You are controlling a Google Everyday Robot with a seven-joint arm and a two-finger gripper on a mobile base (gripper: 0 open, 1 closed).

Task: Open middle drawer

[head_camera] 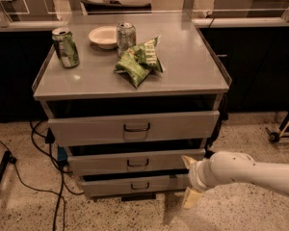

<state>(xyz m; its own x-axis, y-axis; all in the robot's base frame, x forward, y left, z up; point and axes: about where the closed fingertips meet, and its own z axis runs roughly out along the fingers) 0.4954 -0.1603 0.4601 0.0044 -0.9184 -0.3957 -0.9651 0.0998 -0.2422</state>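
Note:
The middle drawer [101, 163] is the second of three grey fronts in the cabinet, with a small dark loop handle [137, 163] at its centre. It stands out slightly from the frame, with a dark gap above it. My gripper [189, 179] is at the right end of the middle and bottom drawers, low in front of the cabinet. Its two cream fingers are spread apart, the upper fingertip [187, 160] by the middle drawer's right end and the lower one [190, 198] near the floor. It holds nothing. The white arm [245, 172] comes in from the right.
The top drawer [86, 129] and the bottom drawer [106, 186] also stand slightly out. On the cabinet top [183, 66] are two cans [66, 47] [125, 36], a white bowl [103, 36] and green snack bags [137, 61]. Cables [43, 177] lie on the floor at left. A wheeled stand [282, 129] is at right.

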